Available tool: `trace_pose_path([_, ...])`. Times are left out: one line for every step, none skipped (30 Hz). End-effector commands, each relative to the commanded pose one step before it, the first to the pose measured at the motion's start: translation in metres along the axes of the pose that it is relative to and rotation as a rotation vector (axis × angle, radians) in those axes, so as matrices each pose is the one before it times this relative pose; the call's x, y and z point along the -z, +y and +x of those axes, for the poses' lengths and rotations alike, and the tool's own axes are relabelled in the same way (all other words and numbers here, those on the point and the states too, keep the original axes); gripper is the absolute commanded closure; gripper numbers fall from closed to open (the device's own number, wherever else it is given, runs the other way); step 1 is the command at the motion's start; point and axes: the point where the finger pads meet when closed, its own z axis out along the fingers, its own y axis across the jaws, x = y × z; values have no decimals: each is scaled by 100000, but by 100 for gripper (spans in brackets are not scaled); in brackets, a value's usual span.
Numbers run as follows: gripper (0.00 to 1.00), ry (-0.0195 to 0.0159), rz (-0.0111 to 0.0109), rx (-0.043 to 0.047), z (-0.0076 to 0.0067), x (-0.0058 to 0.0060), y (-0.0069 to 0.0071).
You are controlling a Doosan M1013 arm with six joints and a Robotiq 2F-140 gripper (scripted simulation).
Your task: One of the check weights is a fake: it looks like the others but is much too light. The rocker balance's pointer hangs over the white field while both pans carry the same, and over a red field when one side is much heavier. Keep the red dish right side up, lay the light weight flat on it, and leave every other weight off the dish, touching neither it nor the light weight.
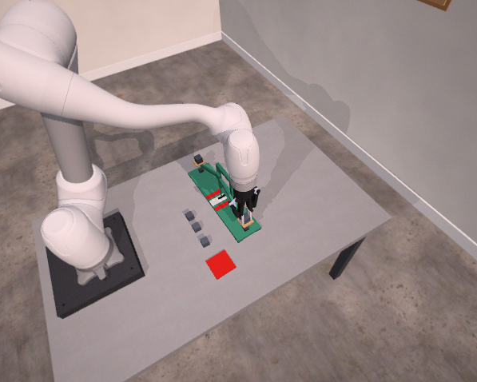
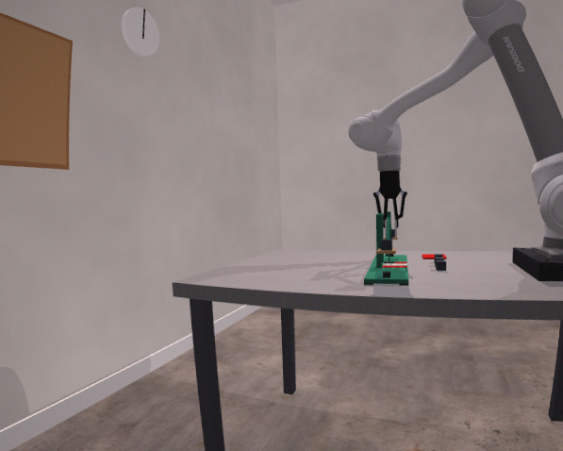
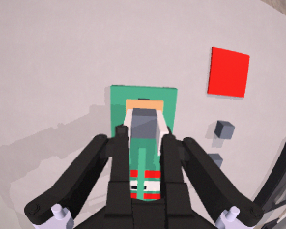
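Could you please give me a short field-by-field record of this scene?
gripper: above the balance, fingers either side of a weight on the pan nearer the dish; grip unclear
far pan: one weight
table: three spare weights in a row
red dish: flat on the table, nothing on it
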Motion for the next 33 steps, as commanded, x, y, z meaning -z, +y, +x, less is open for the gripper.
trace_pose_path([76, -12, 14, 3, -3, 10, 1])
trace_pose_path([76, 0, 0, 0, 0, 0, 0])
trace_pose_path([76, 0, 0, 0, 0, 0, 0])
trace_pose_path([76, 0, 0, 0, 0, 0, 0])
trace_pose_path([76, 0, 0, 0, 0, 0, 0])
trace_pose_path([76, 0, 0, 0, 0, 0, 0])
trace_pose_path([76, 0, 0, 0, 0, 0, 0])
trace_pose_path([76, 0, 0, 0, 0, 0, 0])
trace_pose_path([76, 0, 0, 0, 0, 0, 0])
trace_pose_path([76, 0, 0, 0, 0, 0, 0])
trace_pose_path([76, 0, 0, 0, 0, 0, 0])
trace_pose_path([76, 0, 0, 0, 0, 0, 0])
trace_pose_path([76, 0, 0, 0, 0, 5, 0])
trace_pose_path([76, 0, 0, 0, 0, 29, 0])
trace_pose_path([76, 0, 0, 0, 0, 73, 0])
trace_pose_path([76, 0, 0, 0, 0, 130, 0])
trace_pose_path([76, 0, 0, 0, 0, 194, 0])
trace_pose_path([76, 0, 0, 0, 0, 263, 0])
trace_pose_path([76, 0, 0, 0, 0, 330, 0])
trace_pose_path([76, 0, 0, 0, 0, 395, 0])
trace_pose_path([76, 0, 0, 0, 0, 454, 0])
trace_pose_path([76, 0, 0, 0, 0, 502, 0])
trace_pose_path([76, 0, 0, 0, 0, 534, 0])
trace_pose_path([76, 0, 0, 0, 0, 0, 0])
trace_pose_path([76, 0, 0, 0, 0, 0, 0])
trace_pose_path([76, 0, 0, 0, 0, 550, 0])
trace_pose_path([76, 0, 0, 0, 0, 550, 0])
trace_pose_path([76, 0, 0, 0, 0, 535, 0])
trace_pose_path([76, 0, 0, 0, 0, 505, 0])
trace_pose_path([76, 0, 0, 0, 0, 463, 0])
trace_pose_path([76, 0, 0, 0, 0, 408, 0])
trace_pose_path([76, 0, 0, 0, 0, 345, 0])
trace_pose_path([76, 0, 0, 0, 0, 276, 0])
